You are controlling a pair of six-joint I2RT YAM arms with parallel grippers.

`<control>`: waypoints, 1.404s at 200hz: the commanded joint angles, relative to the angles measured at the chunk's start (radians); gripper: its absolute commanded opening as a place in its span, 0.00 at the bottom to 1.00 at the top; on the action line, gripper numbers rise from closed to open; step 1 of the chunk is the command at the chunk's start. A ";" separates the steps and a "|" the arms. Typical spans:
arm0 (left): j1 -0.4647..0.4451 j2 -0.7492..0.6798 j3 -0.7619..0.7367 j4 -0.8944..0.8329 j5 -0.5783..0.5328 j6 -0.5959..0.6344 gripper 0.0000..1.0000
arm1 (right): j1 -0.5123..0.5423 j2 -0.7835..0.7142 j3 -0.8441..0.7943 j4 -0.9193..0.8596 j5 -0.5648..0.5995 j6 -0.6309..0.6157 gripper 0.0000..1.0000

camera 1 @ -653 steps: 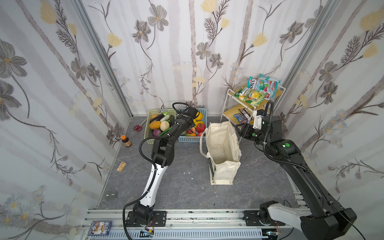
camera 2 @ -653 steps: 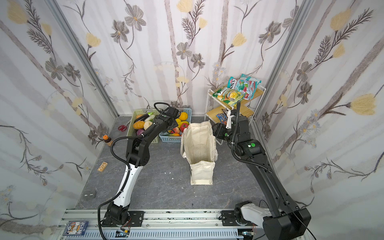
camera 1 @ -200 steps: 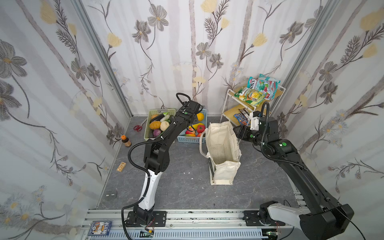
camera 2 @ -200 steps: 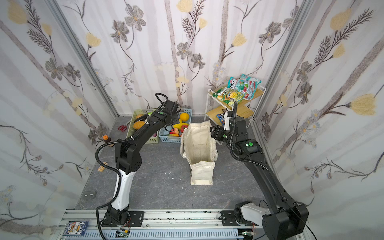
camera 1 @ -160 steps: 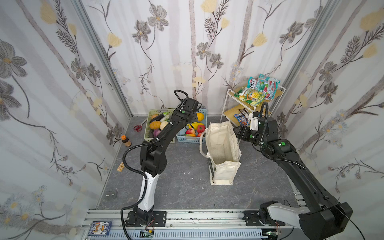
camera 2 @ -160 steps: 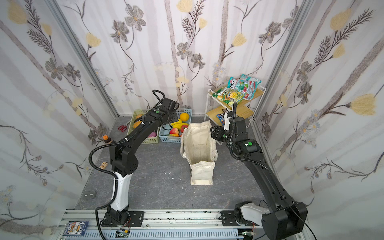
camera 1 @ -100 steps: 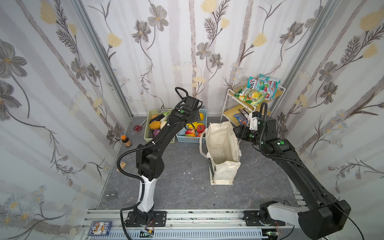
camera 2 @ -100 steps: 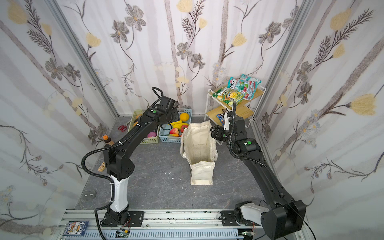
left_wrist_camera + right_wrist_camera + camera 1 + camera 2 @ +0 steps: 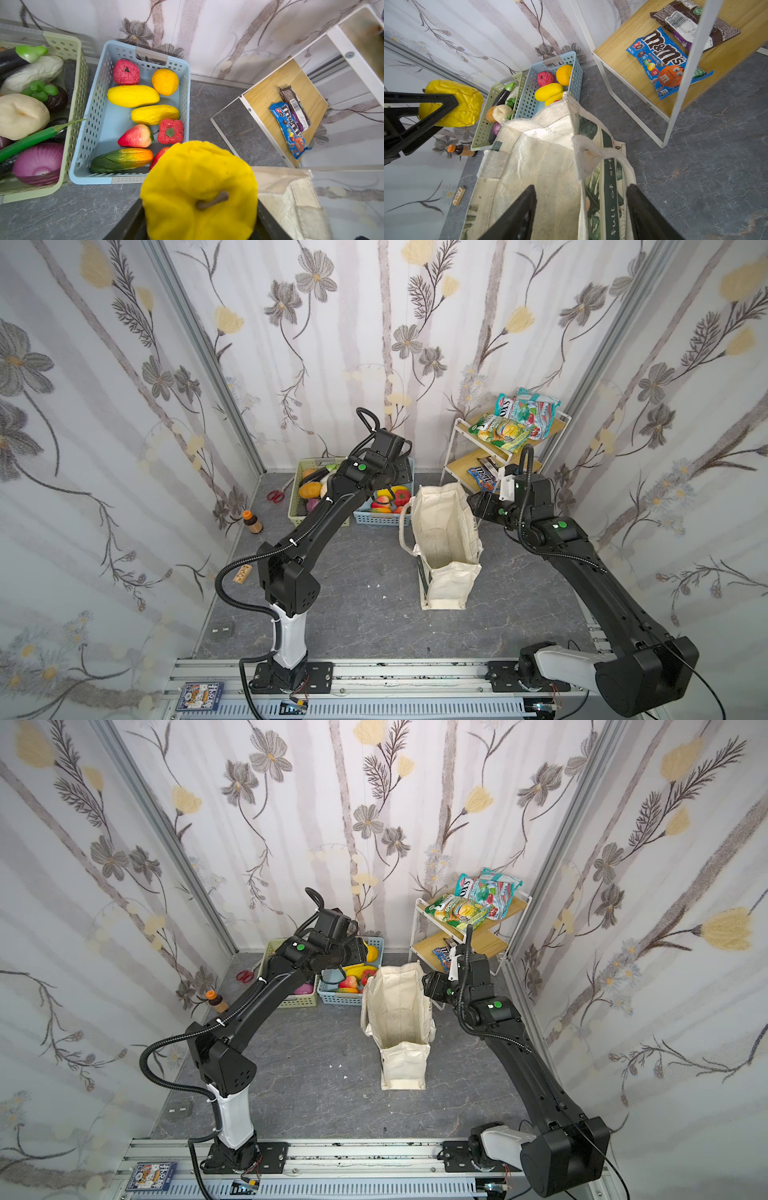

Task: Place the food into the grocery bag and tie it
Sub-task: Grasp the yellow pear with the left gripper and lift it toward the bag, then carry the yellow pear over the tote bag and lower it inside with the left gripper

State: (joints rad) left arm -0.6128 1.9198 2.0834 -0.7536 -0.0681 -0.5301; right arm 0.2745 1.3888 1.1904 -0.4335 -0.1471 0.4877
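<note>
**Step in hand:** carrying the first piece of food to the bag. The left hand [image 9: 199, 220] is closed on a yellow fruit [image 9: 197, 182], stem end facing its wrist camera, and holds it clear of everything. The blue basket [image 9: 87, 133] lies below and ahead of this hand. The rim of the grocery bag [image 9: 451, 585] is just beside it, on the side toward the right hand.

**Right hand:** The right hand [image 9: 581, 191] has its jaws wide apart, straddling the bag's printed side wall by the handle. One finger is inside the mouth and one outside. Neither appears to pinch the cloth, so it holds nothing.

**Bag:** It stands upright on the table between the two hands with its mouth open. No food is visible inside.

**Remaining:** The other fruits and the vegetables are in their baskets. The blue candy packet [image 9: 660, 60] lies on the shelf beyond the right hand.

**Next move, as judged:** The left hand should travel sideways until it is over the mouth, lower, then release. The right hand's inner finger narrows the opening, so clearance needs watching.
</note>
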 commanded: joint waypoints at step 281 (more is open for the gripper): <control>-0.294 0.036 -0.072 -0.103 0.122 0.151 0.62 | -0.042 -0.104 -0.092 0.006 0.064 0.022 0.70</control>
State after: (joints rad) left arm -0.8978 1.9392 2.0182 -0.8276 0.0799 -0.4114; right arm 0.2344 1.2953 1.1069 -0.4450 -0.0940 0.5014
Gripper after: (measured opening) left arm 0.627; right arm 0.696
